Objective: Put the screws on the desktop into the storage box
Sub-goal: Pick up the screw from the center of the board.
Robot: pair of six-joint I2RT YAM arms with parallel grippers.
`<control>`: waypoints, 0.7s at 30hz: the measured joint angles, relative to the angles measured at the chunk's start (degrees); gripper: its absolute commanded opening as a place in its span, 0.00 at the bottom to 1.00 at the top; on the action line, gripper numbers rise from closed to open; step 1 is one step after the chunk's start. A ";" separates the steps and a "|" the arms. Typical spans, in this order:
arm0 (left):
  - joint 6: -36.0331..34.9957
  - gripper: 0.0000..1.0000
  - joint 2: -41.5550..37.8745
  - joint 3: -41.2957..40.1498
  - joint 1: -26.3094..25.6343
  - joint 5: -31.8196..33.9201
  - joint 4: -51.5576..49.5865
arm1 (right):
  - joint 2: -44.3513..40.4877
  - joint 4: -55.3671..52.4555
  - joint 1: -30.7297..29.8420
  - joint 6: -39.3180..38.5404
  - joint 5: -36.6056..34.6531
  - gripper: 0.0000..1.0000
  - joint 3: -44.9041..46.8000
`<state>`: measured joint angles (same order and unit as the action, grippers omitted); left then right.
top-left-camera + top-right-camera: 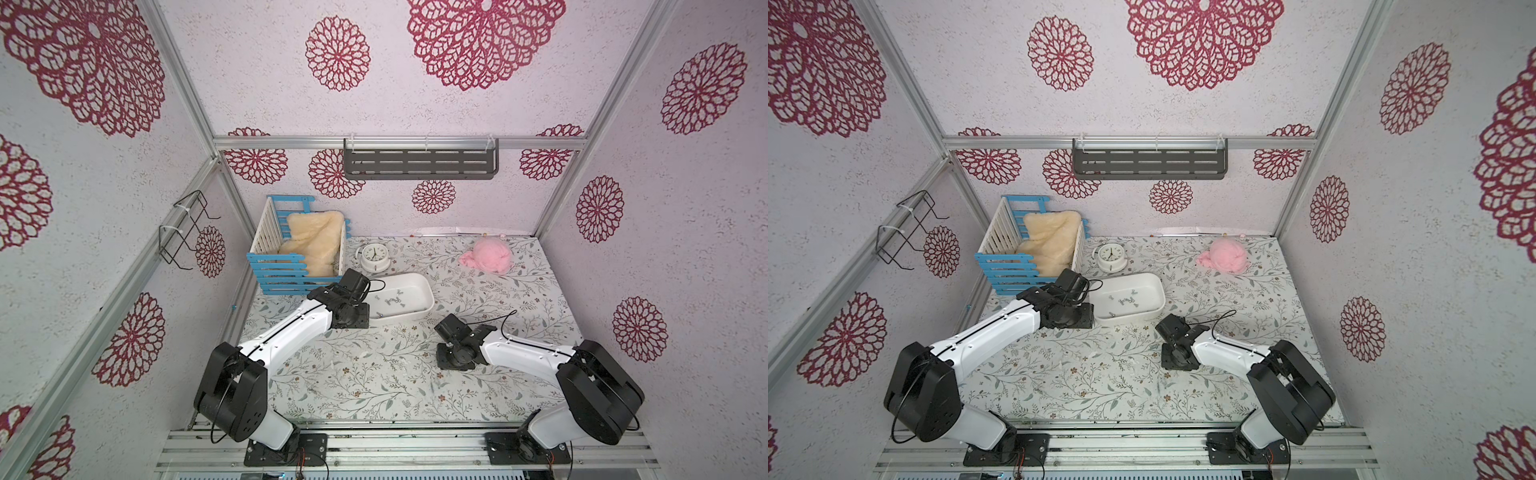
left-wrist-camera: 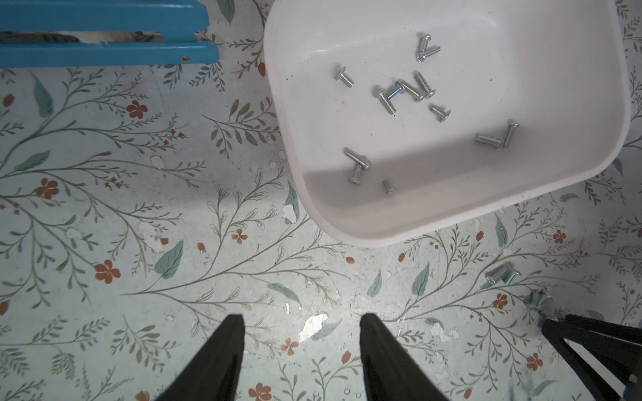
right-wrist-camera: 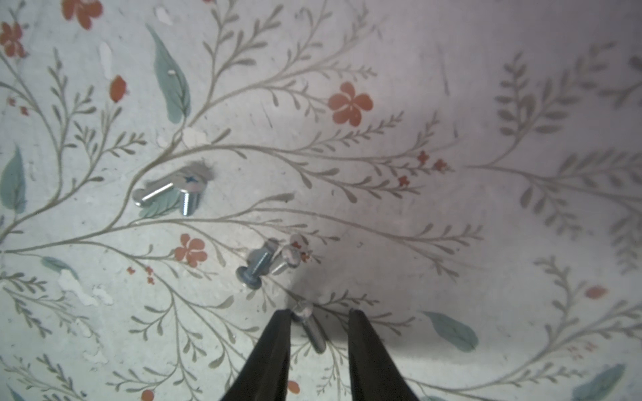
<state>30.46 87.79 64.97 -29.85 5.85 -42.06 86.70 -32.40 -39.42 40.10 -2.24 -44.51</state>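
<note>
The storage box point(image 1: 432, 300) sits on the counter point(image 1: 374, 374) with a good dozen screws point(image 2: 389, 97) scattered flat across its floor, some crossing one another. The left end effector point(image 2: 302, 321) hovers just beside the storage box, off the corner nearest the left arm's base, its two black fingers point(image 2: 229, 333) spread well apart over bare printed counter with nothing between them. On the robot's side of the storage box, off its other near corner, the right end effector point(image 3: 319, 311) is down at the counter; its jaws stand apart, straddling a single screw point(image 3: 311, 328) that lies flat between them. The head of that screw is right against one finger point(image 3: 278, 333), with a clear gap to the other, so it is not clamped. A little farther from the right end effector's fingertips lies a small cluster of screws point(image 3: 271, 260), touching one another, and beyond them a touching pair point(image 3: 173, 191), one showing a cross-slot head. Both groups lie loose on the counter near the storage box's long near wall point(image 2: 451, 215). Behind the storage box stand a white clock point(image 1: 374, 254) and a blue-and-white slatted crate point(image 1: 291, 266); a pink cloth point(image 1: 488, 255) lies well apart from the storage box, toward the back wall.
</note>
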 measured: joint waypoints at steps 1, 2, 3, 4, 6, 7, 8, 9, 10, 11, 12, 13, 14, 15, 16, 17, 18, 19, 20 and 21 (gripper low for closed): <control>0.00 0.59 0.00 0.00 0.00 0.00 0.00 | 0.42 -0.13 -0.11 -0.09 -0.24 0.28 -0.42; -0.02 0.59 0.00 0.00 0.02 -0.02 0.00 | 0.76 -0.22 -0.22 -0.15 -0.55 0.28 -0.72; -0.02 0.59 0.00 0.00 0.02 -0.07 0.00 | 1.16 -0.33 -0.39 -0.24 -0.92 0.27 -1.09; -0.02 0.59 0.00 -0.02 0.02 -0.11 0.02 | 1.44 -0.39 -0.55 -0.31 -1.14 0.26 -1.38; -0.02 0.59 0.00 0.00 0.04 -0.22 0.00 | 1.86 -0.55 -0.85 -0.48 -1.46 0.25 -1.73; -0.02 0.59 0.00 -0.02 0.04 -0.24 0.00 | 2.03 -0.59 -0.98 -0.50 -1.60 0.25 -1.86; 0.00 0.59 0.00 -0.02 0.07 -0.26 0.02 | 2.16 -0.72 -1.07 -0.50 -1.79 0.24 -1.99; -0.02 0.59 0.00 -0.02 0.07 -0.35 0.02 | 2.29 -0.83 -1.20 -0.50 -1.97 0.23 -2.14; -0.02 0.59 0.00 0.00 0.07 -0.39 0.02 | 2.47 -0.92 -1.33 -0.50 -2.16 0.22 -2.25; -0.02 0.59 0.00 -0.02 0.07 -0.39 0.00 | 2.58 -1.05 -1.46 -0.57 -2.34 0.20 -2.38; -0.02 0.59 0.00 -0.02 0.07 -0.42 0.02 | 2.71 -1.11 -1.60 -0.59 -2.49 0.19 -2.51; -0.02 0.59 0.00 -0.02 0.07 -0.42 0.02 | 2.86 -1.18 -1.68 -0.57 -2.67 0.17 -2.62; -0.02 0.59 0.00 -0.02 0.09 -0.42 0.02 | 2.95 -1.22 -1.73 -0.59 -2.78 0.16 -2.73; -0.02 0.59 0.00 -0.02 0.11 -0.42 0.02 | 3.02 -1.25 -1.77 -0.59 -2.84 0.14 -2.78; -0.02 0.59 0.00 -0.02 0.13 -0.42 0.02 | 3.06 -1.25 -1.86 -0.52 -2.89 0.11 -2.80; 0.00 0.59 0.00 -0.02 0.15 -0.42 0.02 | 3.06 -1.25 -1.90 -0.57 -2.95 0.10 -2.82; 0.00 0.59 0.00 -0.02 0.17 -0.42 0.02 | 3.06 -1.22 -1.95 -0.59 -2.95 0.08 -2.84; 0.00 0.59 0.00 -0.02 0.17 -0.42 0.02 | 3.06 -1.11 -2.01 -0.44 -2.93 0.07 -2.86; 0.00 0.59 0.00 -0.02 0.17 -0.42 0.02 | 3.06 -1.11 -2.08 -0.50 -2.91 0.06 -2.89; 0.00 0.59 0.00 -0.02 0.17 -0.42 0.02 | 3.06 -1.11 -2.12 -0.50 -2.91 0.05 -2.89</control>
<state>30.46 87.79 64.95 -29.67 5.43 -42.04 89.76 -33.52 -41.54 39.59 -5.15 -47.40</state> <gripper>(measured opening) 0.588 0.109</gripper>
